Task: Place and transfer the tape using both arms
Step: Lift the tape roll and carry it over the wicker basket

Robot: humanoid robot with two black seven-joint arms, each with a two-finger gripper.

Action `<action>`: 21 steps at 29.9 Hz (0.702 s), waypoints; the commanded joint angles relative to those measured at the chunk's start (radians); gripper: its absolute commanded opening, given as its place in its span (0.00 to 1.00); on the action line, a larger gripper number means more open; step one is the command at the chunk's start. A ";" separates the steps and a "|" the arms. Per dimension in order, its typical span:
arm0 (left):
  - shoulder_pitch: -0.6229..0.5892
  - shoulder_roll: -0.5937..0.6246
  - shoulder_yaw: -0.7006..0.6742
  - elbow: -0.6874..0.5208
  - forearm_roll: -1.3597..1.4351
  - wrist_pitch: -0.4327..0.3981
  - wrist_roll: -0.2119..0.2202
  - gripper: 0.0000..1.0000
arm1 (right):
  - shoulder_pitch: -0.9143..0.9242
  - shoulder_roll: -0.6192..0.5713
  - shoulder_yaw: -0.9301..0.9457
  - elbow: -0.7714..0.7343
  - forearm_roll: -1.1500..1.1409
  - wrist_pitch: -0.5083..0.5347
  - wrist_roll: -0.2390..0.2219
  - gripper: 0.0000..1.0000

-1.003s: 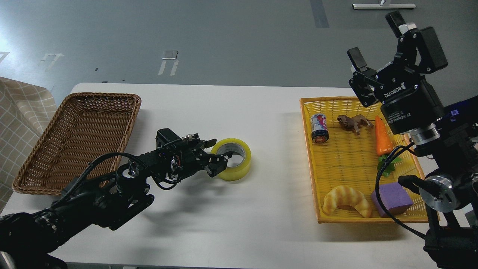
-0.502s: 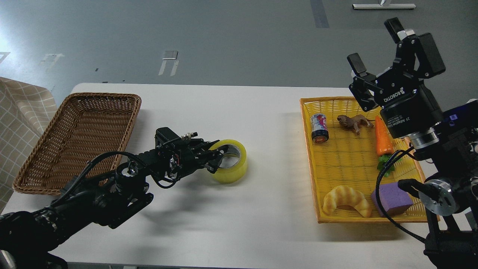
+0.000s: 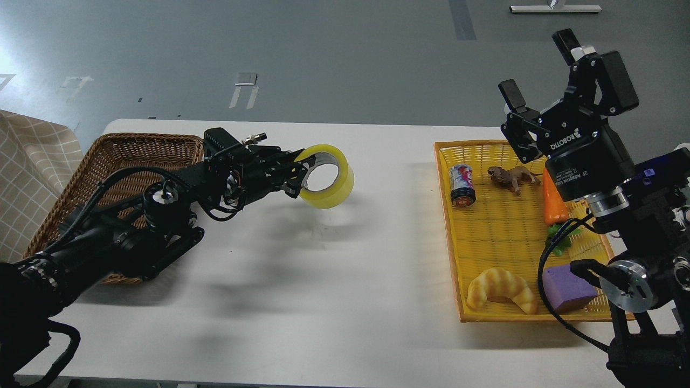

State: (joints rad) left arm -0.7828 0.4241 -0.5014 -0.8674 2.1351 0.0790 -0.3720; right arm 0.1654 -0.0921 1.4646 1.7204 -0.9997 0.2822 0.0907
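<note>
The yellow tape roll [image 3: 330,194] hangs in the air above the white table [image 3: 323,302], just right of the brown wicker basket [image 3: 116,161]. My left gripper [image 3: 301,175] is shut on the roll's near wall and holds it tilted, so the hole faces the camera. My right gripper [image 3: 539,67] is open and empty, raised high above the far right part of the yellow tray [image 3: 447,226], fingers pointing up.
The yellow tray holds a small can [image 3: 461,185], a toy lion [image 3: 512,177], a carrot [image 3: 554,207], a croissant [image 3: 501,290] and a purple block [image 3: 566,288]. A checked cloth [image 3: 27,178] hangs at the left edge.
My left gripper closed on the tape roll, lifted it off the table and carried it up and slightly left. The right arm barely moved.
</note>
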 commanded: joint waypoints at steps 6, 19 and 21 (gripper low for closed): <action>-0.029 0.180 0.003 0.016 -0.032 0.001 -0.071 0.05 | -0.009 0.009 -0.003 -0.001 -0.002 0.000 0.000 1.00; 0.033 0.367 0.004 0.114 -0.086 0.090 -0.117 0.05 | -0.017 0.023 -0.009 -0.001 -0.003 0.000 0.000 1.00; 0.043 0.369 0.004 0.120 -0.090 0.094 -0.117 0.05 | -0.017 0.022 -0.009 -0.001 -0.003 0.002 0.000 1.00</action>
State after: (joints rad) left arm -0.7584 0.7799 -0.4964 -0.7667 2.0551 0.1606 -0.4886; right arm 0.1489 -0.0704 1.4564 1.7191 -1.0028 0.2837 0.0904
